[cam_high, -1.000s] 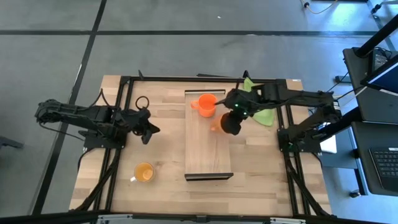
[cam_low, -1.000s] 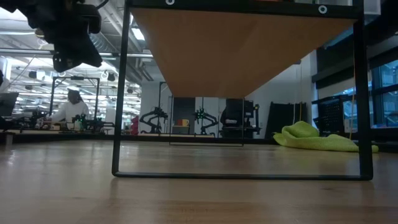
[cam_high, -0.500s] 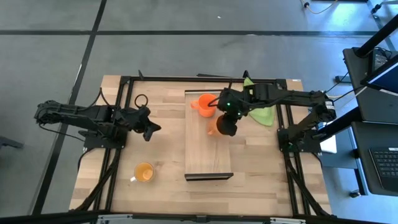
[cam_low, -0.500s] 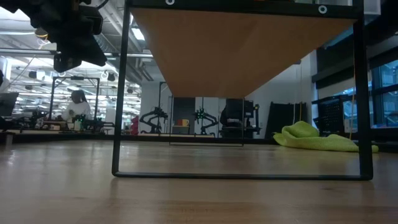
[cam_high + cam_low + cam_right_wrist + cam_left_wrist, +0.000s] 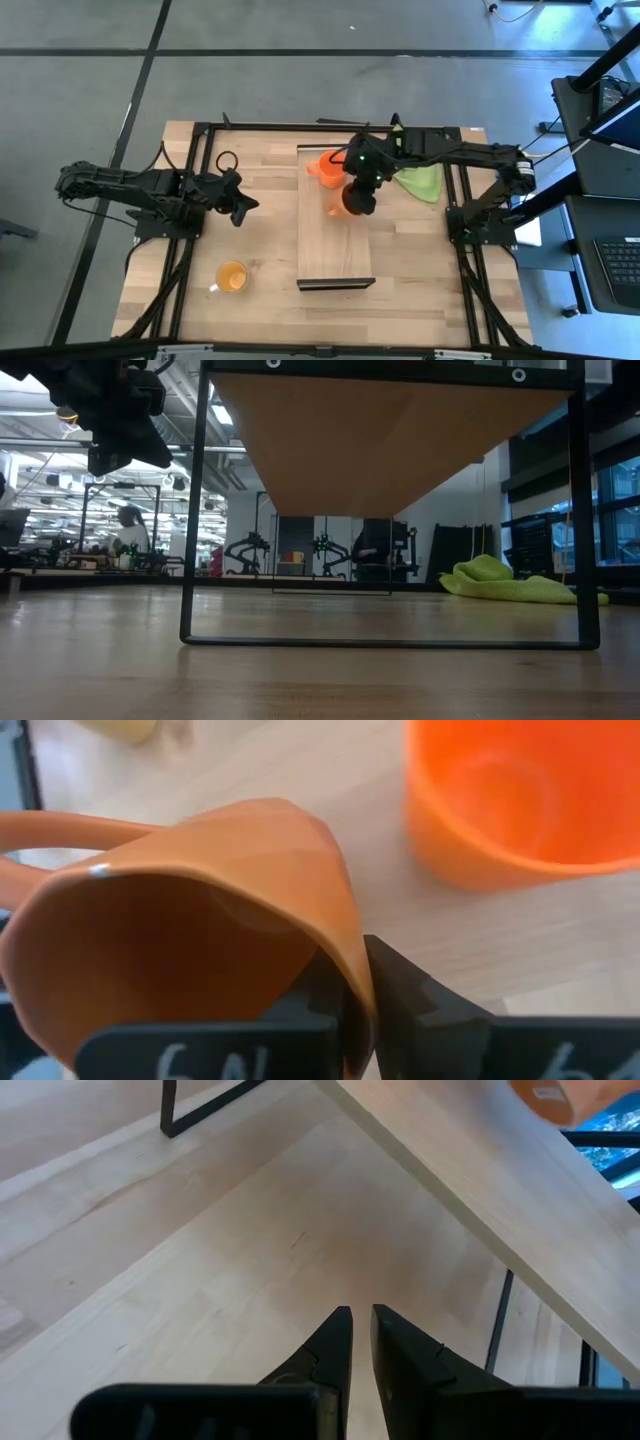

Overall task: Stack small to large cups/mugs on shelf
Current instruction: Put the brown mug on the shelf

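Observation:
My right gripper (image 5: 357, 195) is shut on the brown-orange mug (image 5: 338, 206) over the far half of the light-wood shelf (image 5: 335, 245). The bright orange mug (image 5: 326, 167) stands upright on the shelf's far end, just beyond the held mug; it also shows in the right wrist view (image 5: 520, 800). The yellow-orange mug (image 5: 231, 277) stands on the tabletop, near left of the shelf. My left gripper (image 5: 241, 208) is shut and empty, above the table to the left of the shelf. My right gripper holds the brown-orange mug by its wall at the rim (image 5: 352, 965), opposite the handle (image 5: 60, 832). One finger is inside the mug and one finger (image 5: 410, 1005) outside. The mug is tilted over the shelf board; whether its base touches the board, I cannot tell.
A green cloth (image 5: 420, 180) lies on the table at the far right, beside the shelf. The shelf stands raised on a dark metal frame (image 5: 390, 642) with open room under it. A person (image 5: 128, 538) moves in the room beyond the table.
My right gripper has carried the brown-orange mug a little toward the table's left edge over the shelf, nearer to the bright orange mug, still shut on it.

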Controlling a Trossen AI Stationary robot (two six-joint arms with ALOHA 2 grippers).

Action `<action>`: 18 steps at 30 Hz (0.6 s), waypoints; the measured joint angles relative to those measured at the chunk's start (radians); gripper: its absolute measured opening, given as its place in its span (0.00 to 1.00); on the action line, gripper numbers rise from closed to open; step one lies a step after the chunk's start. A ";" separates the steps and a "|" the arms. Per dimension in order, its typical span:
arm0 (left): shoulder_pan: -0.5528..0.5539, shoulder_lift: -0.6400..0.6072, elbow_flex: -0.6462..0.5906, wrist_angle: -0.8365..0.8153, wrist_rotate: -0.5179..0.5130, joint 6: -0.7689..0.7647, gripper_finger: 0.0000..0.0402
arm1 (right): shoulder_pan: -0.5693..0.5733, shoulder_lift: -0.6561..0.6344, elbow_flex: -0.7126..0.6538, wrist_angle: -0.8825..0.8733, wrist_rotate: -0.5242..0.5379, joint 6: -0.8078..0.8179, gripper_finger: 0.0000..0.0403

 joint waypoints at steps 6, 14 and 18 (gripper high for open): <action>0.000 0.000 0.000 -0.007 0.000 0.002 0.09 | 0.001 0.006 0.012 -0.024 -0.030 -0.016 0.06; -0.006 0.000 -0.012 -0.008 0.001 -0.008 0.09 | 0.003 0.006 0.096 -0.018 -0.024 0.009 0.06; -0.006 0.000 -0.046 -0.001 0.001 -0.078 0.09 | 0.003 0.005 0.122 -0.018 0.026 0.012 0.06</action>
